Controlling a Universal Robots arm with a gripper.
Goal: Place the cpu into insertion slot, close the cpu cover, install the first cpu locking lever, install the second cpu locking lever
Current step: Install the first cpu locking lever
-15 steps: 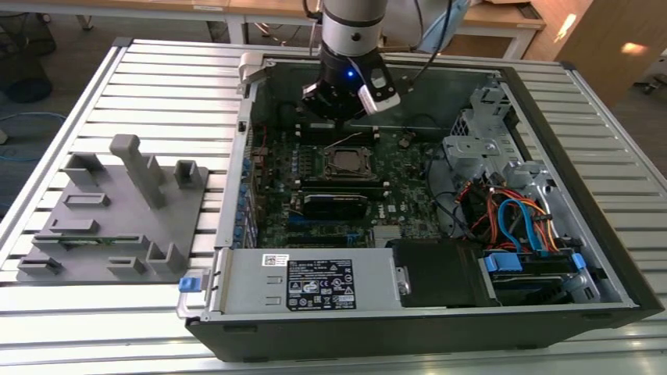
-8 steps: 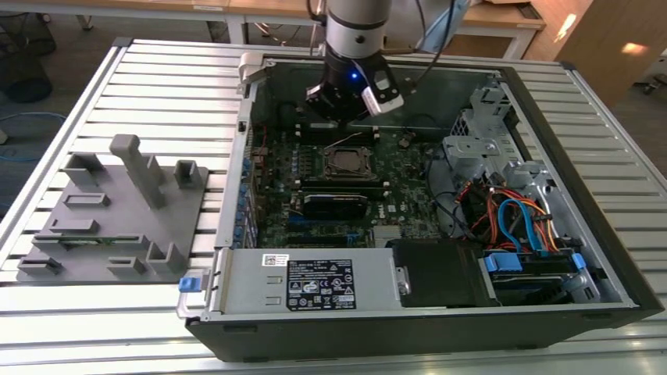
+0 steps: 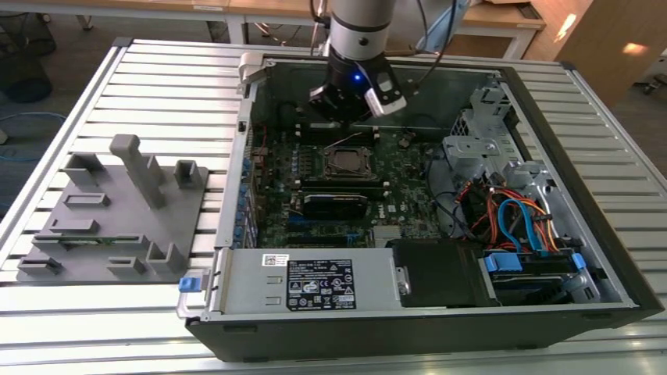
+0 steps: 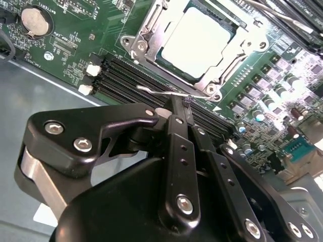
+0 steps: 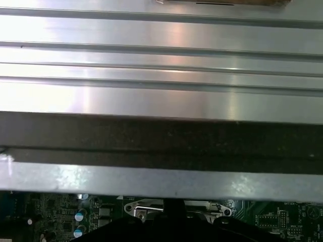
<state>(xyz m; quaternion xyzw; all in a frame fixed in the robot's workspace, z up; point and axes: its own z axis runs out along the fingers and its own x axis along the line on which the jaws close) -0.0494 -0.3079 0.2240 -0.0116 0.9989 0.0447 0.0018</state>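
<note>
End effector (image 4: pixel 179 101), closed, sits at one lever (image 4: pixel 154 91) beside one cpu (image 4: pixel 199 40).

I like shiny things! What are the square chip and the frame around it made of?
The cpu has what looks like a metal top, dull silver-grey: a soft even sheen, no sharp glints. The cpu cover around it looks like thin bare metal, probably steel, brighter, with glinting edges.

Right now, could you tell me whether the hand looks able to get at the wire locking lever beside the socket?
Probably yes. In the second wrist view the hand sits right at the wire locking lever beside the closed cpu cover, and nothing stands between them.
</note>
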